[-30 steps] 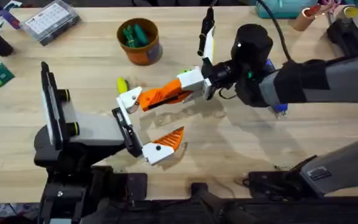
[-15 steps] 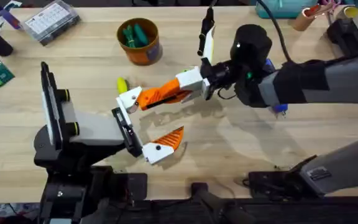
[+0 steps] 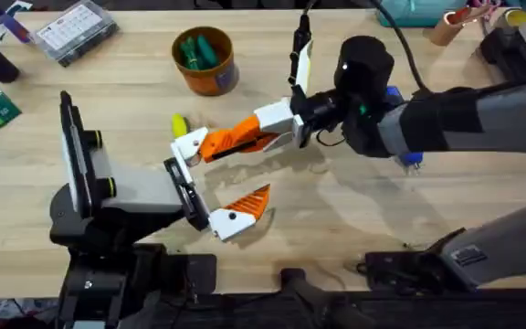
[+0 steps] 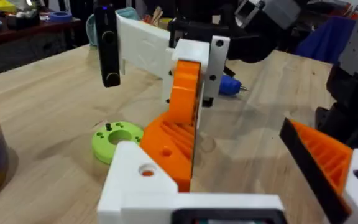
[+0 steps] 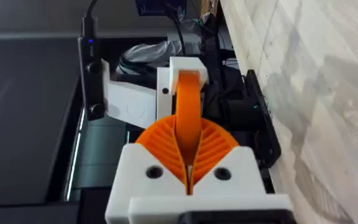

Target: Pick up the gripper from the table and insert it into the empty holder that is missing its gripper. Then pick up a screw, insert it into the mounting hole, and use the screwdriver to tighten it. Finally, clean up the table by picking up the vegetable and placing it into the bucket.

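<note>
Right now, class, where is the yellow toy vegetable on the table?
In the overhead view the vegetable lies left of centre, just beyond the holder and nearer the arms than the orange-brown bucket.

Orange tapered gripper [image 3: 236, 139] off table, tip against white holder [image 3: 188, 144]; yellow vegetable [image 3: 180, 124] just beside.
</note>
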You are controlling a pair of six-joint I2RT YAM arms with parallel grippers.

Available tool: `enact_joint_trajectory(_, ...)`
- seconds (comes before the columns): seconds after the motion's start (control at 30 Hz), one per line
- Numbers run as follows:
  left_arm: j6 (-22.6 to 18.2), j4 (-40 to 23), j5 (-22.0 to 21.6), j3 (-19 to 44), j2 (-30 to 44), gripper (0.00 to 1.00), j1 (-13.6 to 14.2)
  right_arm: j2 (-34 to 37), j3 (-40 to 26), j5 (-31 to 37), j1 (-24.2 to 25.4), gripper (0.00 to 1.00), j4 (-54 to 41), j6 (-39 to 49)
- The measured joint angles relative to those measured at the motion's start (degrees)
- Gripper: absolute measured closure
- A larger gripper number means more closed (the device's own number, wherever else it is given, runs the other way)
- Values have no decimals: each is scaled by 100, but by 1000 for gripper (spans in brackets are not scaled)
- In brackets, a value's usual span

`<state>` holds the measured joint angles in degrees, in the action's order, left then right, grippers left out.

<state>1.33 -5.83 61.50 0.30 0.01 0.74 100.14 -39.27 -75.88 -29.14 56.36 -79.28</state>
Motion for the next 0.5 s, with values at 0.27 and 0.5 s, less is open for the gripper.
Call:
enact_joint_trajectory(0.27,14,3,-25,0,0,12,-25,0,-192,25,-23,987,-527,129)
enact_joint_trajectory(0.5,42,14,-122,0,-1,12,-36,9,-434,127,-137,989,-1007,428)
